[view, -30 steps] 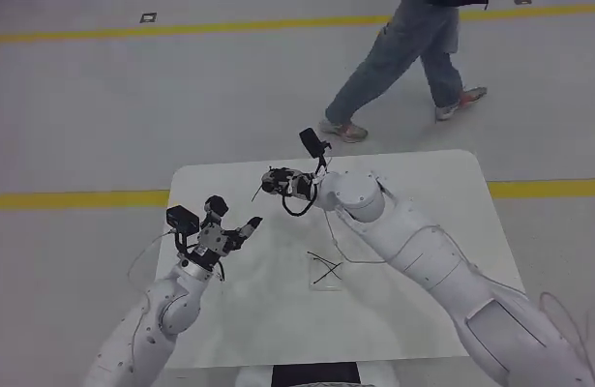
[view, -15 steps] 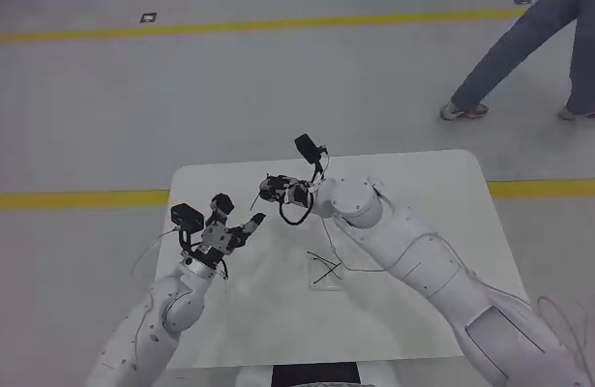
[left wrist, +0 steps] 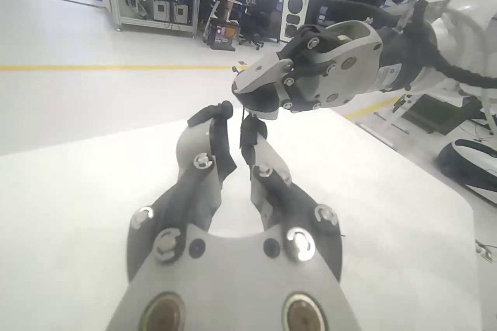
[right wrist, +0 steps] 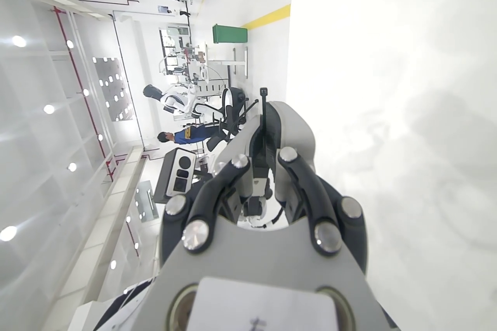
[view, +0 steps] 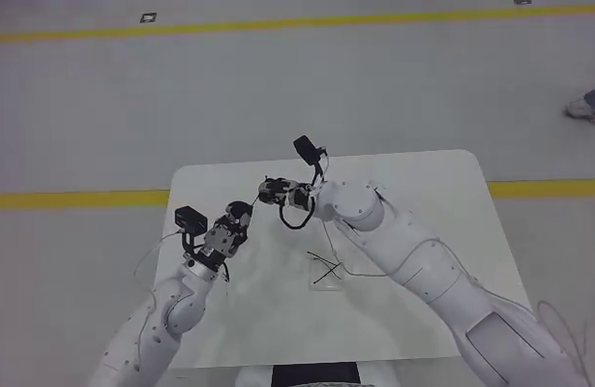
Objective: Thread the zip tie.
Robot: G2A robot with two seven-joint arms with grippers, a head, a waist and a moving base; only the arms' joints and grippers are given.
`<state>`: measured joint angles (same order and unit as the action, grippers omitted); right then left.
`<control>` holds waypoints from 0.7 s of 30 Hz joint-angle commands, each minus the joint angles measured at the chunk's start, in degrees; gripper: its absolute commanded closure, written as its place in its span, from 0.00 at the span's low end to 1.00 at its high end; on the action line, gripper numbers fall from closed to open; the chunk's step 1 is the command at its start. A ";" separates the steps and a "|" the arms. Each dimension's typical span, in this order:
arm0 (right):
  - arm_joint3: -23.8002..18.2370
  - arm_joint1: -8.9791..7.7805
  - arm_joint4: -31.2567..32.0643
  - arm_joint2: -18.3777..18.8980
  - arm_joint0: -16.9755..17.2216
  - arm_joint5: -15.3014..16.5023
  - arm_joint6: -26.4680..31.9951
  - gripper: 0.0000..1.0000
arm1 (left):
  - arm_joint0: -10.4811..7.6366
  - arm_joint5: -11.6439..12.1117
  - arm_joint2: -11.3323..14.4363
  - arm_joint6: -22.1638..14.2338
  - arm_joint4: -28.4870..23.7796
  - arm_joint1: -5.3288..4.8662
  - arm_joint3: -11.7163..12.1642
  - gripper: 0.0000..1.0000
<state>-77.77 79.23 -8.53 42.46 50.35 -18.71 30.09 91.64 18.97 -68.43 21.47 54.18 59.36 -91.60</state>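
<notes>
My right gripper hangs over the far middle of the white table, shut on a thin black zip tie. The tie's square head sticks out past the fingertips in the right wrist view. In the left wrist view the right gripper holds the tie's strap, which hangs down between my left gripper's fingertips. The left gripper sits just beside and below the right one, its fingers a narrow gap apart. The strap's end lies against one left finger; I cannot tell if it is pinched.
Spare black zip ties lie crossed near the table's middle, on what looks like a small clear tray. The right arm's black cable loops beside its wrist. Bare tabletop lies toward the front and right.
My left gripper has edged toward the right gripper, and its fingers have gone from wide apart to a narrow gap. The right gripper has shifted slightly toward the left one.
</notes>
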 commanded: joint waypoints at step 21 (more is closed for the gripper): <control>-1.00 0.52 1.84 0.72 1.22 1.81 4.37 1.00 | 0.39 0.11 0.20 0.29 0.99 0.59 -0.05 0.90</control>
<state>-78.79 79.72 -6.72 43.21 51.58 -16.95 34.29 92.02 19.08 -68.22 21.72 55.15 59.93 -91.66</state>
